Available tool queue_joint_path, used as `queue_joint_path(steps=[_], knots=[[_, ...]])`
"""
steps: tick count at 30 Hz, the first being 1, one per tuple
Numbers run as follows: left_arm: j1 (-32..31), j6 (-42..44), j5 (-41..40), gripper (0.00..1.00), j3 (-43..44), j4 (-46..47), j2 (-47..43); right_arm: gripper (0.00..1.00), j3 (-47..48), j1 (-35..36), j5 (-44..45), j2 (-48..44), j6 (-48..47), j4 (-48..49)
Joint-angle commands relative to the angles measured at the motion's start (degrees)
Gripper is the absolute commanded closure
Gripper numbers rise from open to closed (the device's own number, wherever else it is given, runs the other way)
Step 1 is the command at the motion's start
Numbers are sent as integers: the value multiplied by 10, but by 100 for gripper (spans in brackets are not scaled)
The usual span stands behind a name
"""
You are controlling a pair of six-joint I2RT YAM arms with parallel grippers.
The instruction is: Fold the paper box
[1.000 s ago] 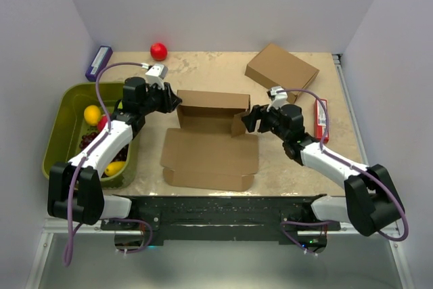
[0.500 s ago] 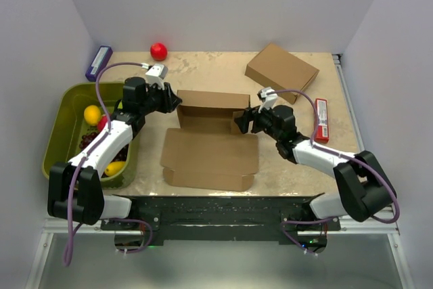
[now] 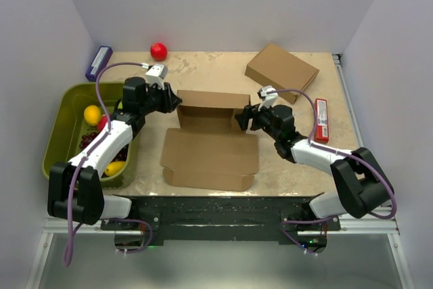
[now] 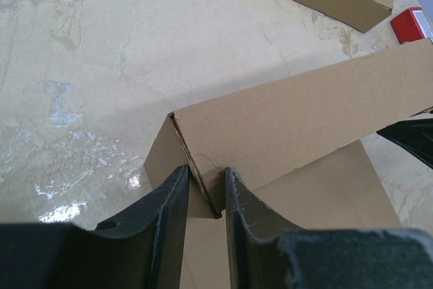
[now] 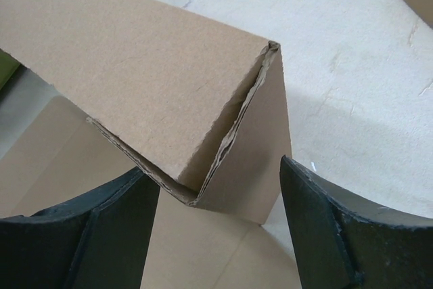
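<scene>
At table [image 3: 203, 69] centre, creased brown paper box [image 3: 210, 157], half-erected

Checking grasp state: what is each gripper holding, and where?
Left gripper pinches the paper box at the left end of its raised wall. Right gripper holds nothing: open, jaws straddling the right corner.

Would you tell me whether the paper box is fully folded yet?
Partly: the paper box has its rear wall upright, front panel lying flat.

Part-folded paper box [image 3: 210, 157] mid-table, left tool [image 3: 176, 101] and right tool [image 3: 239, 120] at its rear corners
</scene>
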Motion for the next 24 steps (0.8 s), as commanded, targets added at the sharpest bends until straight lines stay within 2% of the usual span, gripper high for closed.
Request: queue_joint_path(steps=[1,12,19,24], knots=[[-6,30,14,70,-10,-84,22,29,26,2,24,9,-17,55],[-7,27,32,70,-9,-80,22,40,46,7,24,43,-44,52],[-6,26,38,70,-10,-75,22,53,69,8,19,68,-50,48],[-6,26,41,70,-10,-76,22,55,78,8,21,78,-46,45]])
